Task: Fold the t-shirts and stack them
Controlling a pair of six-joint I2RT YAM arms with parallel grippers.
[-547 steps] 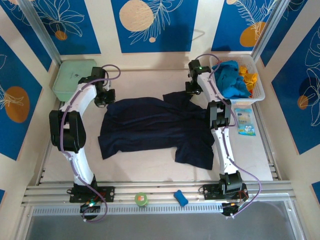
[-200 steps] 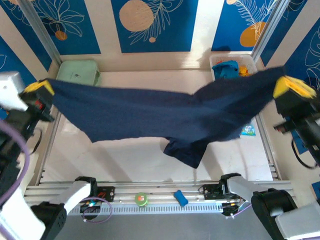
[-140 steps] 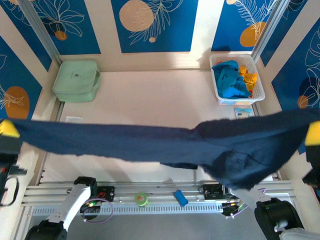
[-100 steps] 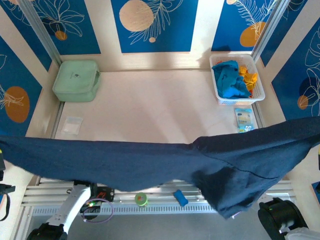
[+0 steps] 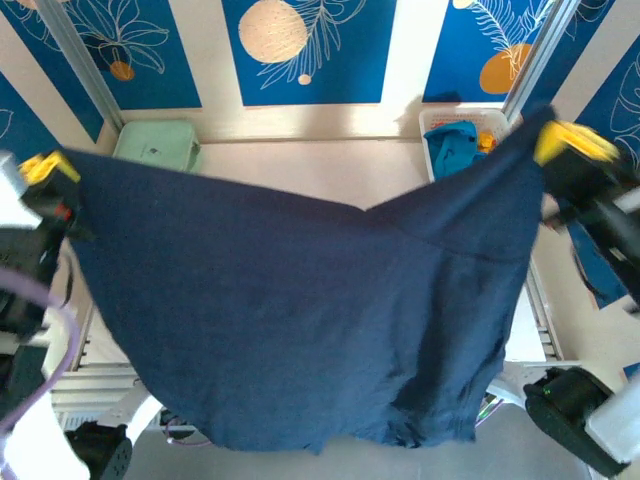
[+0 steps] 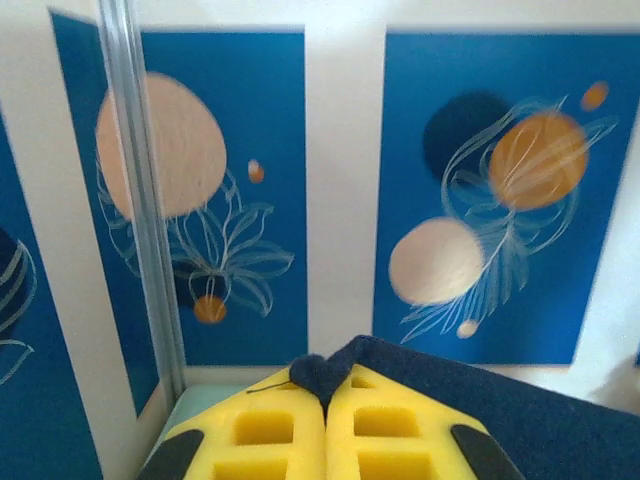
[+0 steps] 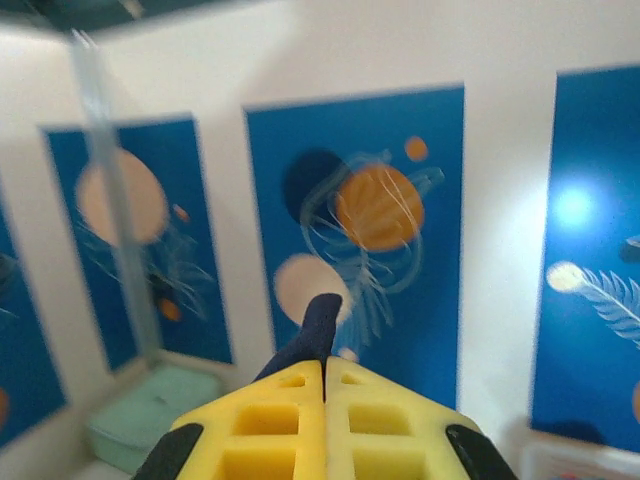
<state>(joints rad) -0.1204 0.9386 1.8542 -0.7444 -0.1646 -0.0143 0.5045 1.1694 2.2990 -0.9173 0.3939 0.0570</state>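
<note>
1. Counter (image 5: pixel 300 165): a bare strip shows at the far side. No folded t-shirt and no stack is visible on it.
2. Navy t-shirt (image 5: pixel 300 320): held aloft above the counter and spread wide between the 2 hands. It hangs as an open sheet, and it is unfolded.
3. Mint box (image 5: pixel 155 145): at the far left corner, partly behind the cloth. It is not part of the task.
4. Mesh basket (image 5: pixel 437 120): at the far right corner. The turquoise t-shirt (image 5: pixel 455 145) and the orange t-shirt (image 5: pixel 487 142) lie bunched in it, both unfolded.
5. Left hand (image 6: pixel 325 385): clenched on a navy corner, with a tuft of cloth pinched between its yellow fingers.
6. Right hand (image 7: pixel 323 362): likewise clenched on the opposite navy corner.
7. Assessment: 0 of 3 t-shirts are folded. The navy t-shirt appears to be at the spreading stage. Laying it flat, folding it, handling the 2 basket shirts and stacking all remain.
</note>
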